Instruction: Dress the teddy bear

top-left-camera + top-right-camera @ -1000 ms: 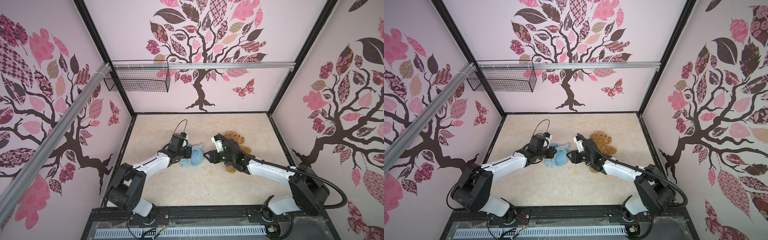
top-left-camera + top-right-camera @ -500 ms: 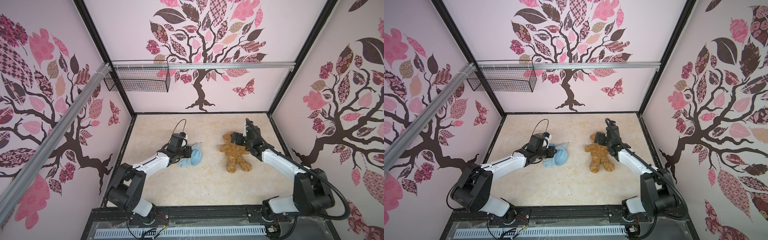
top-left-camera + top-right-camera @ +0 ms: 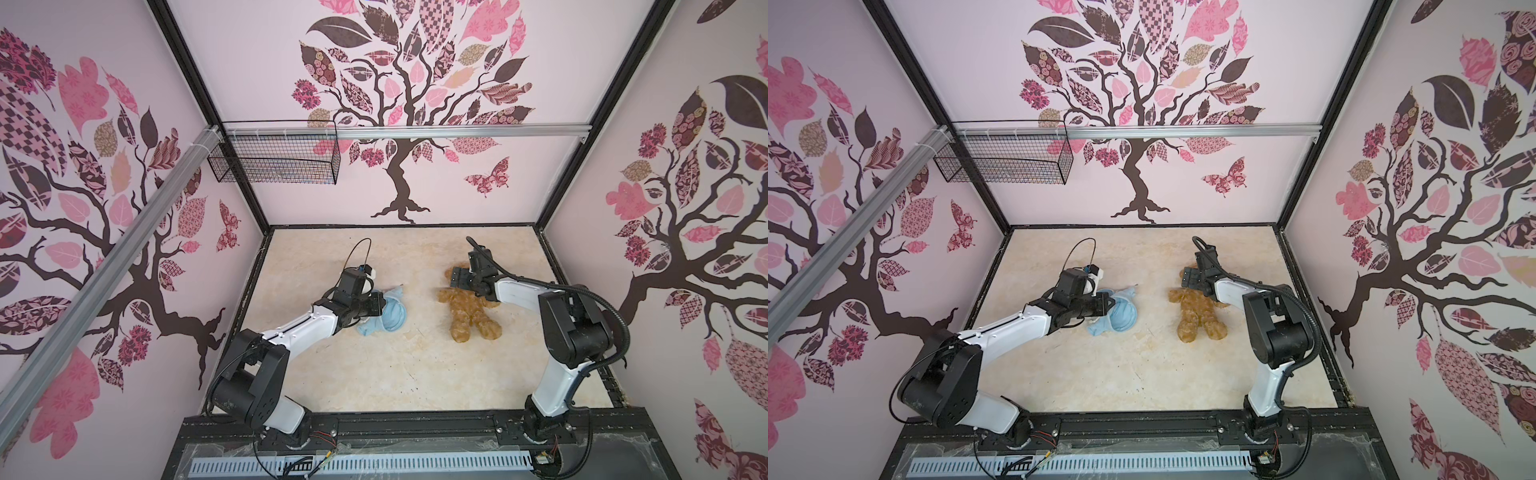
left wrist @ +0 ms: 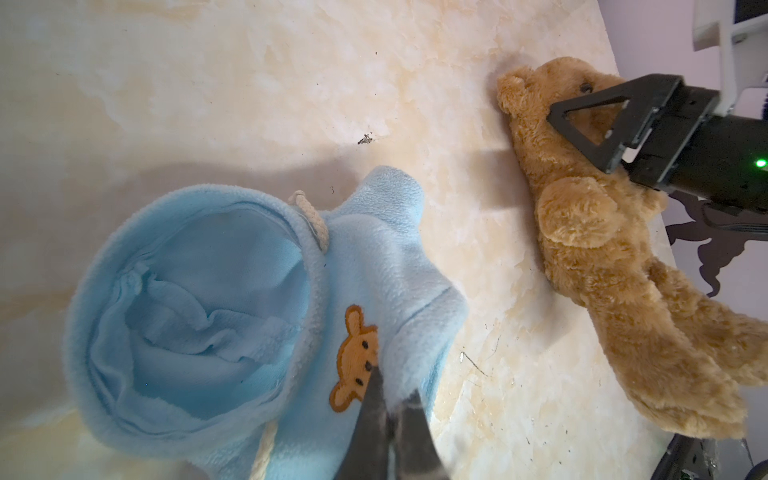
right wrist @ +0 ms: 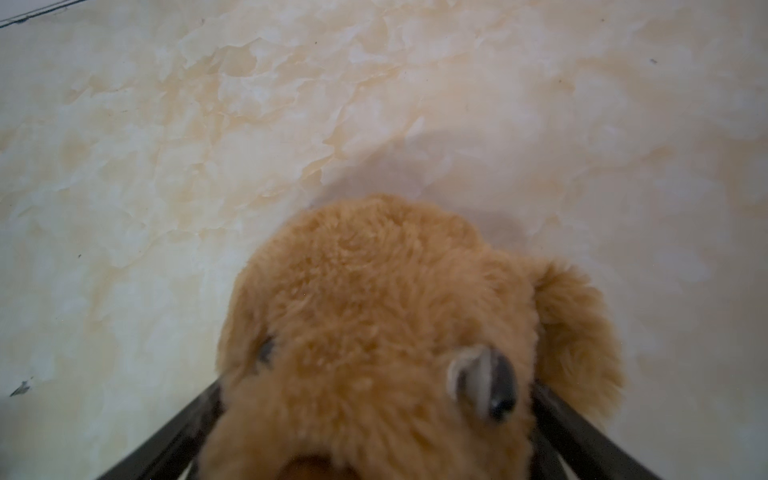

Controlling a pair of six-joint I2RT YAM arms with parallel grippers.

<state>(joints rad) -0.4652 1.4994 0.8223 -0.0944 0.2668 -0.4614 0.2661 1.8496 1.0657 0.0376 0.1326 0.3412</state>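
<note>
In both top views my right gripper (image 3: 458,277) (image 3: 1189,277) covers most of the head of the teddy bear (image 3: 471,309) (image 3: 1200,311), so its face cannot be read from there. My right wrist view shows only the head (image 5: 374,324), close and blurred, with the body cut off at the frame edge. One eye and one ear are clear, and a smeared grey-black lump may be the other eye. My right gripper (image 5: 378,390) has its jaws spread wide, one on each side of the head. I think the fingers (image 5: 582,436) brush the fur, but I cannot tell for certain.

My left gripper (image 4: 392,390) (image 3: 376,303) is pressed together, pinching a fold of the light blue shirt (image 4: 208,299) (image 3: 388,318) (image 3: 1117,318). Its tips are blurred at the edge of the left wrist view and hide part of the orange bear patch (image 4: 353,357).

The bear lies flat and face up on the right half of the tabletop (image 3: 374,382), well apart from the shirt. Its long axis runs from the back wall toward my bases, leaning a little. The head points to the back wall and the two legs splay toward me. In the left wrist view (image 4: 602,257) one arm sticks out from its side toward the shirt, and one foot runs out of frame.
</note>
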